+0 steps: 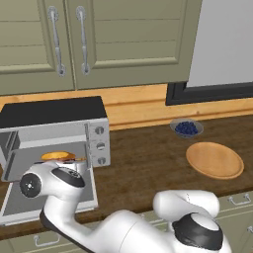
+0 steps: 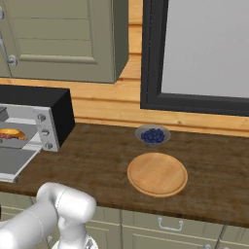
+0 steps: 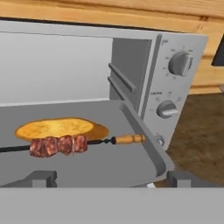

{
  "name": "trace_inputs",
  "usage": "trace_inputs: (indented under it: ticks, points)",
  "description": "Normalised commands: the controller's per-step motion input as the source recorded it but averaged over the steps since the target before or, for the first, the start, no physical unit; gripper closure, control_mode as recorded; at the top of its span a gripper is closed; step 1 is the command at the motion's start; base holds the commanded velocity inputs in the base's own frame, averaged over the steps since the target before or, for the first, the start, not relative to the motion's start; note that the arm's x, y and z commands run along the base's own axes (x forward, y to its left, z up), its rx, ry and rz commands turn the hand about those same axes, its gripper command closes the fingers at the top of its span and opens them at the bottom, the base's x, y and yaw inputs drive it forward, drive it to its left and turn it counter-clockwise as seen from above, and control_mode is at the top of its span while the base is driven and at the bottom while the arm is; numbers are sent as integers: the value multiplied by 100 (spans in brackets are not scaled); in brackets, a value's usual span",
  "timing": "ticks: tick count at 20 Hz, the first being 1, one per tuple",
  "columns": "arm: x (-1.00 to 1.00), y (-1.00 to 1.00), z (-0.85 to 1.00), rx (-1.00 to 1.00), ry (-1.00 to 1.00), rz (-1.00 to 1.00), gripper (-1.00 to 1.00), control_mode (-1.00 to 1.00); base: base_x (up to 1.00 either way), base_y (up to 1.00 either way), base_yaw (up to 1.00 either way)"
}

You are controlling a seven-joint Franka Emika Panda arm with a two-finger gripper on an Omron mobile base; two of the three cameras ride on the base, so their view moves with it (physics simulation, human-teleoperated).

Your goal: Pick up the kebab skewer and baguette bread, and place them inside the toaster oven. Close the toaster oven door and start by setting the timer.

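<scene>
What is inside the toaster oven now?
Inside the toaster oven lie the baguette bread and, in front of it, the kebab skewer, meat chunks at its middle. The skewer covers part of the bread's near edge.

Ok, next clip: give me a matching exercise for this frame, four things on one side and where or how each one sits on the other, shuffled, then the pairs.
Things:
1. kebab skewer
2. baguette bread
3. toaster oven door
4. wooden plate

Places or states:
A. folded down, open
B. bare, on the counter in front of the bowl of blueberries
C. inside the toaster oven, lying nearest the opening
D. inside the toaster oven, just behind the meat

Pairs: 1-C, 2-D, 3-A, 4-B
</scene>
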Motion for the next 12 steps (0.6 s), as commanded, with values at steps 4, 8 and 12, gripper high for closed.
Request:
trace_inputs:
  ticks: [4,8,12]
  points:
    - [0,1,0,12,8,0,-100,-100,0,0,0]
    - [0,18,-10,1,3,3,-100,-100,0,0,0]
    - [0,19,-38,-2,0,4,-100,-100,0,0,0]
